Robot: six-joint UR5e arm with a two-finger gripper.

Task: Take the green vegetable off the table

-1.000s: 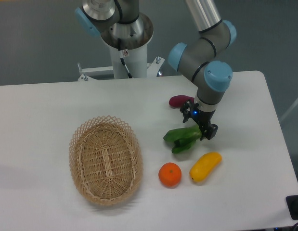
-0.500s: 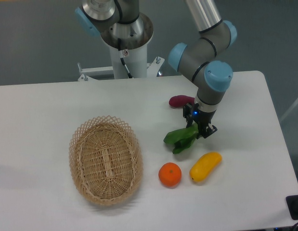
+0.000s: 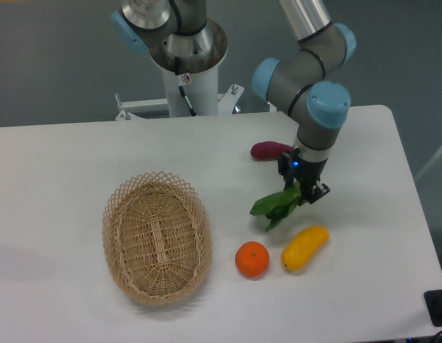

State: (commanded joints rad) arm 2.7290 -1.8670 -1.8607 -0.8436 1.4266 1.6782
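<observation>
Claw point(image 3: 304, 190) pinching green vegetable point(image 3: 275, 206) at its stalk end, leaves hanging left-down over tabletop point(image 3: 63, 171)

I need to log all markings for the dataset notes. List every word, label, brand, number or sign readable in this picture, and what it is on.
No readable text anywhere.
Small white tag on the robot base column: too small to read.
The gripper, green vegetable, table and basket carry no markings.

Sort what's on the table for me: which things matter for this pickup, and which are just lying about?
In the job: green vegetable, held at one end by the tool; table.

Lying about: basket, orange, yellow squash, purple sweet potato.
</observation>
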